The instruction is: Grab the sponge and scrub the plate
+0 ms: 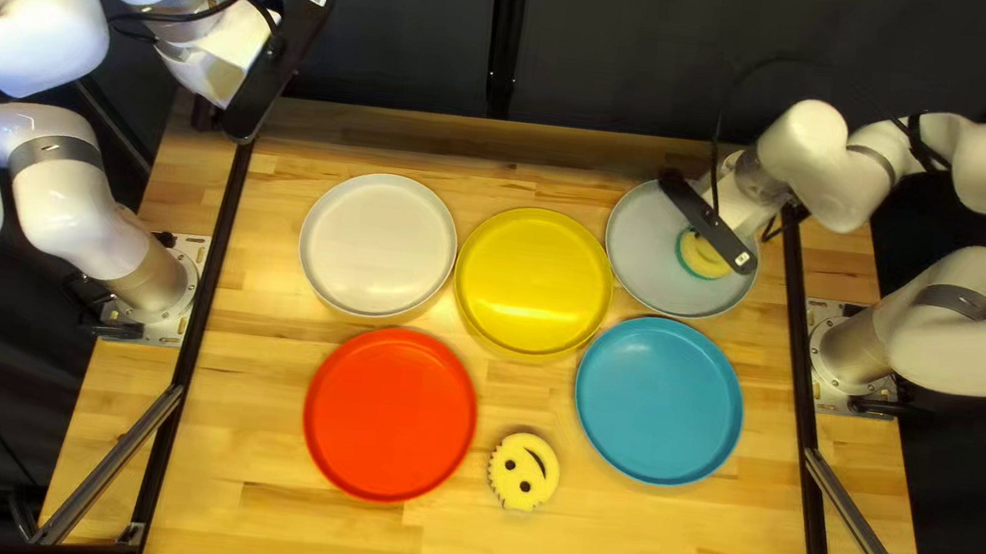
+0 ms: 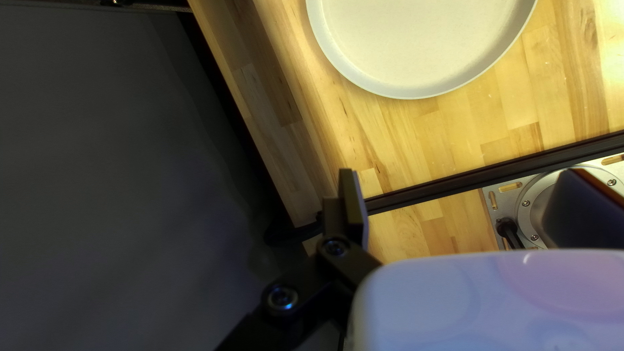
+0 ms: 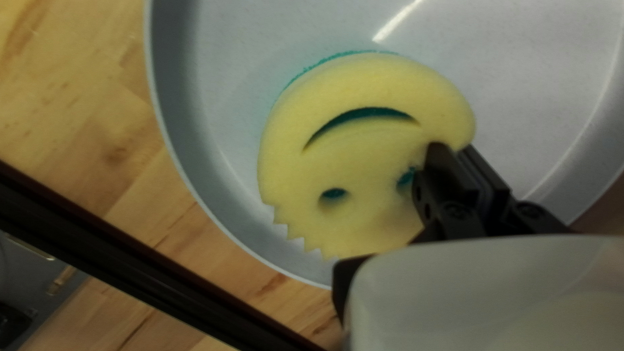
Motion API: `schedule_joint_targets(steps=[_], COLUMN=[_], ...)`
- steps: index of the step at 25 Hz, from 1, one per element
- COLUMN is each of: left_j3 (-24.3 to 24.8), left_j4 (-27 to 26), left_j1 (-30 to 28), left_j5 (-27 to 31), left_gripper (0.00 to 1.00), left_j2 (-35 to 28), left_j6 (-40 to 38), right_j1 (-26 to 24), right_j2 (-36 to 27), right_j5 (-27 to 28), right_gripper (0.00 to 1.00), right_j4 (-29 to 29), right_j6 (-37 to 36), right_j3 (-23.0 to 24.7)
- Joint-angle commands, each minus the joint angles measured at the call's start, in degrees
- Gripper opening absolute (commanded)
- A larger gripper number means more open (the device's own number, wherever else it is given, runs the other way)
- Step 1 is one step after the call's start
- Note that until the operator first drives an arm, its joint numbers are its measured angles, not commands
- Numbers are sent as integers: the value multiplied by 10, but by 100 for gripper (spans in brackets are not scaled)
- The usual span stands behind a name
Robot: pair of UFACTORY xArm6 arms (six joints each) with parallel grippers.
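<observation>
Top left view: the sponge point(image 1: 700, 261) sits on the grey plate point(image 1: 646, 239) beneath the right gripper point(image 1: 710, 223). Both that gripper and the left gripper point(image 1: 276, 64), well apart from the grey plate, wear little labels, their print too small for me. Left wrist view: the gripper stands wide, its one visible finger point(image 2: 354, 198) touching nothing. Right wrist view: the fingers point(image 3: 445, 169) pinch the sponge's edge over the grey plate.
</observation>
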Motion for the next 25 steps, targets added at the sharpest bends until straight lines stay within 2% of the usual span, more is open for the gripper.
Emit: schedule_joint_targets(steps=[1, 8, 13, 16, 19, 25], left_j3=[0, 0, 0, 0, 0, 0], left_j4=[0, 0, 0, 0, 0, 0], left_j1=[0, 0, 0, 0, 0, 0], left_j5=[0, 0, 0, 0, 0, 0], left_gripper=[100, 100, 100, 100, 100, 100], left_j2=[0, 0, 0, 0, 0, 0], left_j6=[0, 0, 0, 0, 0, 0], right_j1=[-23, -85, -106, -102, -96, -71], right_j2=[31, 157, 187, 181, 158, 73], right_j5=[-6, -23, -8, -4, -5, 7], right_gripper=[0, 0, 0, 0, 0, 0], right_j4=[0, 28, 34, 33, 31, 16], right_j6=[-23, -101, -122, -117, -110, -79], right_j3=[-22, -121, -160, -158, -133, -61])
